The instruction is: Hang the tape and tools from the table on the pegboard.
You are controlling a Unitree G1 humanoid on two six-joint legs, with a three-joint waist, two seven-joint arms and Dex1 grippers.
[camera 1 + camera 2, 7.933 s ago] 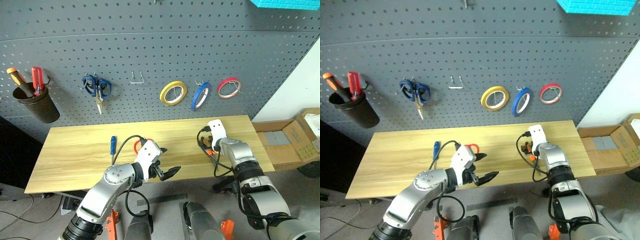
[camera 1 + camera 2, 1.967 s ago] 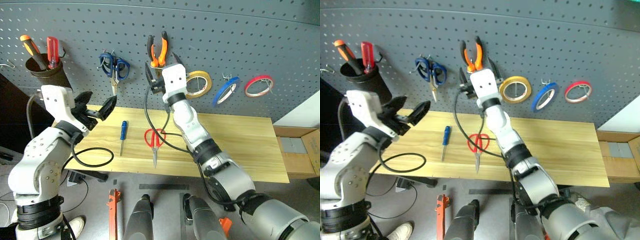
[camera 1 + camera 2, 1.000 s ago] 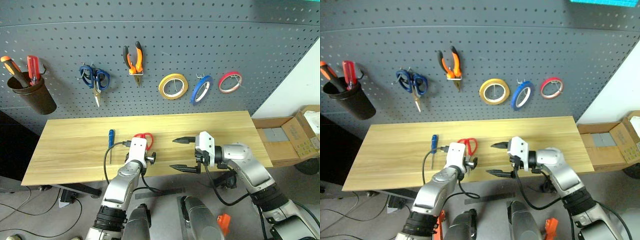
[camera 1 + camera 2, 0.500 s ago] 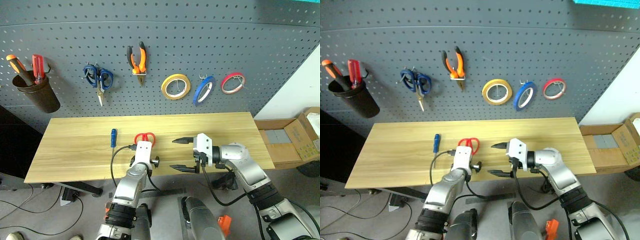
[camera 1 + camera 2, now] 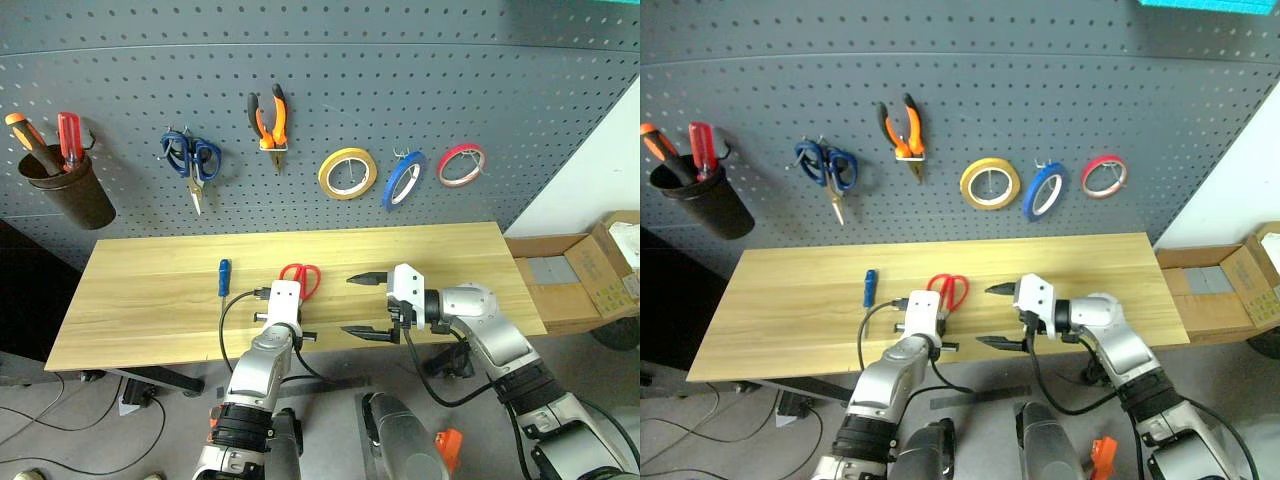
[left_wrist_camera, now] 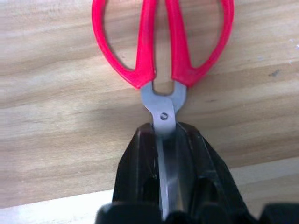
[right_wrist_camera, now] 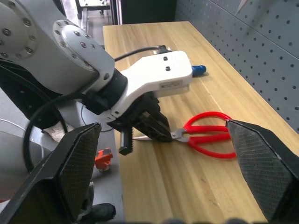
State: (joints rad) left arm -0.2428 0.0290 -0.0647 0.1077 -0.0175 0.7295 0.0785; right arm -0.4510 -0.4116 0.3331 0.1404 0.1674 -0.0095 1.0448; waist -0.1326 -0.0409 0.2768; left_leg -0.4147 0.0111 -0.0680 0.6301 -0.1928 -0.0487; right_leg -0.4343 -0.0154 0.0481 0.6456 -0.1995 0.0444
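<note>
Scissors (image 6: 161,56) lie flat on the tabletop (image 5: 140,300), red handles toward the pegboard (image 5: 400,90), blades pinched in the left tool (image 6: 167,154). The right tool (image 5: 365,305) gapes wide beside them, holding nothing.

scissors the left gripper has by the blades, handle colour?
Red handles on the scissors; clearest in the left wrist view.
</note>
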